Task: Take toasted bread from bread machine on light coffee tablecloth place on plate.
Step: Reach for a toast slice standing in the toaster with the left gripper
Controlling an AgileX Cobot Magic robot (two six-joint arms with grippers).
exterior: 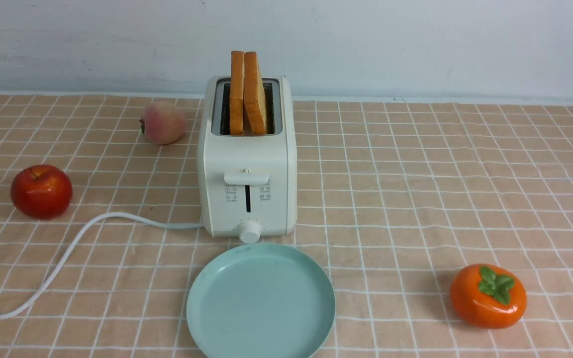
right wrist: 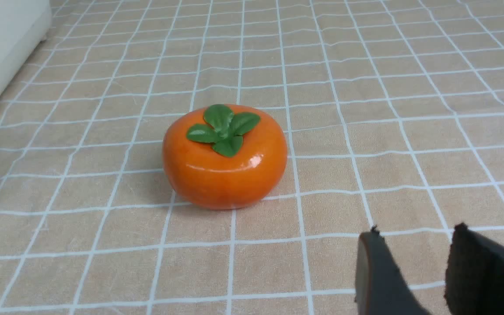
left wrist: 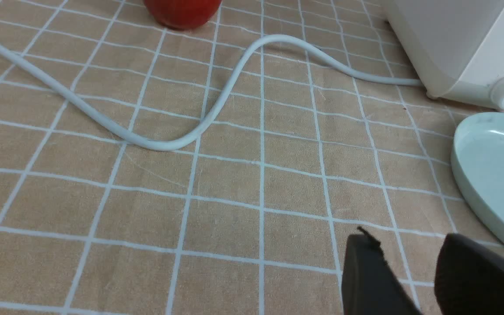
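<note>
Front view: two toast (exterior: 254, 94) slices stand upright, touching, in the toaster (exterior: 246, 189) at centre frame, their upper halves above the slots. The plate (exterior: 260, 303) lies just below it, its rim near the knob (exterior: 250, 231). All sit on the cloth (exterior: 416, 199). A cord (exterior: 67, 253) trails to the lower left. An apple (exterior: 41, 191) sits at left, a peach (exterior: 163, 123) at upper left, a persimmon (exterior: 488, 296) at lower right. In the wrist views, the left gripper (left wrist: 407, 245) is open over cloth beside the plate, and the right gripper (right wrist: 416, 236) is open near the persimmon.
</note>
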